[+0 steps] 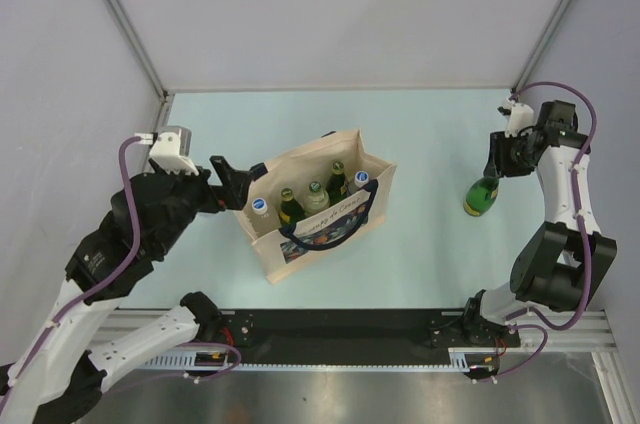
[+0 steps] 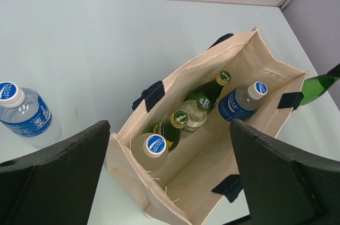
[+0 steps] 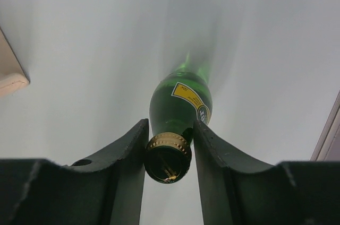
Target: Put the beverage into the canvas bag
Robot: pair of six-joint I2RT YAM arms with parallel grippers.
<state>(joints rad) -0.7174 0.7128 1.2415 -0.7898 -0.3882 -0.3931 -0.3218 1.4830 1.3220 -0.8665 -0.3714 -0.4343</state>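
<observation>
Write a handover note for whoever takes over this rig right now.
Left gripper: open, empty, beside the canvas bag.
Right gripper: shut on the green bottle at its neck, well right of the bag.
Done: five bottles stand inside the bag.
Left: move the green bottle into the bag; a blue-labelled bottle also stands outside it.

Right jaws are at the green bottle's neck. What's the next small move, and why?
Probably lift the green bottle straight up: the right gripper jaws look closed on its neck, and it is low at the table, apart from the canvas bag, whose rim it must clear.
</observation>
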